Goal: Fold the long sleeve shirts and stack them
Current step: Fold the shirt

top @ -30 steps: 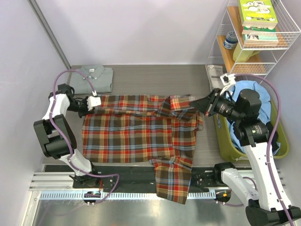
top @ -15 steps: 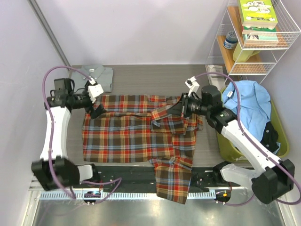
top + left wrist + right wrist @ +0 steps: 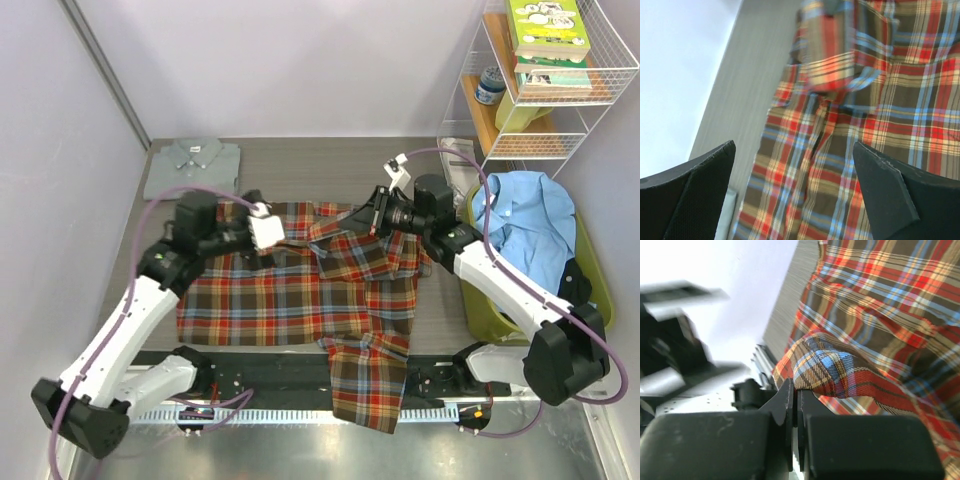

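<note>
The plaid long sleeve shirt (image 3: 290,295) lies spread over the middle of the table, one sleeve hanging off the front edge. My right gripper (image 3: 373,218) is shut on a fold of its right side and holds it lifted over the body; in the right wrist view the jaws (image 3: 795,392) pinch the plaid cloth (image 3: 840,372). My left gripper (image 3: 272,240) hovers open above the shirt's upper left part. In the left wrist view its fingers (image 3: 695,190) stand wide apart with plaid cloth (image 3: 840,150), bare table and a corner of the grey shirt below. The grey long sleeve shirt (image 3: 195,165) lies folded at the back left.
A green bin (image 3: 490,310) holding a blue garment (image 3: 530,225) stands at the right table edge. Behind it is a wire shelf (image 3: 545,110) with books. A white paper (image 3: 455,155) lies at the back right. A metal rail (image 3: 270,412) runs along the front.
My left gripper has opened, let go of the shirt's left edge and swung right over the shirt. My right gripper has carried its plaid fold leftward.
</note>
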Robot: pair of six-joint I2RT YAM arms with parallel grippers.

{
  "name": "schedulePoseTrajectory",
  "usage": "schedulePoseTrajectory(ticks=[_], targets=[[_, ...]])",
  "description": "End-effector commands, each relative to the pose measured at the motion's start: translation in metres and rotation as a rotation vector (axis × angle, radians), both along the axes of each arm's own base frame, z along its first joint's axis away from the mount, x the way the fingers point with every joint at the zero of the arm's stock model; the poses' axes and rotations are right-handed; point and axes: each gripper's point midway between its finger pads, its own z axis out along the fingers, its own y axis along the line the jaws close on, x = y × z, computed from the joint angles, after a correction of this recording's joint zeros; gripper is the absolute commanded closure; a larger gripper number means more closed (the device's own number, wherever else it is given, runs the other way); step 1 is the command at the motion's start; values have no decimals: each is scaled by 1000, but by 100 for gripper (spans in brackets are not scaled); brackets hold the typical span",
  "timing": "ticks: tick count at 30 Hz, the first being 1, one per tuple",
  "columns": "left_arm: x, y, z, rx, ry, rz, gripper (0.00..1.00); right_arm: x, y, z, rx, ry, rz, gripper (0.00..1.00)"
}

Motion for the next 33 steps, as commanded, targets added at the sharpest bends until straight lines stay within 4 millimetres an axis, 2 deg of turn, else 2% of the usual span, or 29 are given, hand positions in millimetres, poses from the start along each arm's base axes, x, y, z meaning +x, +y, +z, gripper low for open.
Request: schedulePoseTrajectory(ticks=[1,2,3,4,6,7,9,10,11,12,13,15,16,18,19,20,21,22,23,24,25,26,27,28,30,31,32,33], targets=[[10,-41,10,-37,-225,65,0,8,14,39,144,6,3,99],[14,-44,6,-16,-257,103,0,8,16,39,146,12,11,99],[4,-66,14,-46,-304,57,0,9,17,41,151,9,16,99],[3,-75,1,-28,-303,44,0,10,18,39,148,16,20,99],[-1,-91,0,-35,-344,25,0,8,20,38,141,18,38,99],[3,-99,-8,-26,-353,18,0,8,20,37,139,23,42,99],[7,-106,-12,-21,-361,33,0,5,21,37,138,17,62,99],[10,-109,-7,-48,-370,47,3,4,21,37,136,13,69,99],[15,-113,-12,-47,-348,56,7,3,20,35,128,15,70,99],[17,-115,-13,-47,-341,65,13,1,20,34,126,15,75,99],[21,-116,-11,-53,-342,81,27,-1,20,33,124,17,87,99],[28,-122,-17,-39,-314,96,47,-3,19,29,113,20,91,99],[36,-118,-20,-17,-311,145,64,-7,20,29,113,21,108,99],[41,-116,-28,25,-299,161,76,-8,18,34,110,-9,116,99],[42,-115,-29,36,-296,168,90,-8,18,35,99,-32,120,99],[42,-113,-33,48,-289,171,99,-11,15,30,71,-26,123,99],[39,-110,-32,48,-289,171,100,-8,12,35,22,-121,139,97],[37,-109,-33,48,-281,161,100,-11,2,17,-60,-70,130,88],[32,-105,-38,74,-256,147,100,-8,-5,23,-104,-104,128,84],[27,-101,-28,55,-256,134,100,-4,-19,17,-159,-123,121,81],[17,-99,-32,64,-222,91,100,-9,-33,7,-224,-139,148,77],[6,-100,-31,49,-195,15,100,-14,-40,13,-218,-167,185,75],[-12,-91,-33,79,-148,-37,100,-13,-49,15,-224,-185,185,72],[-22,-89,-33,80,-116,-72,100,-5,-71,17,-254,-224,147,66],[-53,-85,-24,58,-2,-175,100,2,-88,23,-276,-263,120,60],[-69,-82,-27,74,60,-231,100,9,-97,17,-307,-257,99,49],[-97,-87,-22,49,117,-364,100,16,-100,17,-324,-261,80,44],[-110,-85,-21,49,144,-416,100,25,-102,15,-348,-258,60,43]])
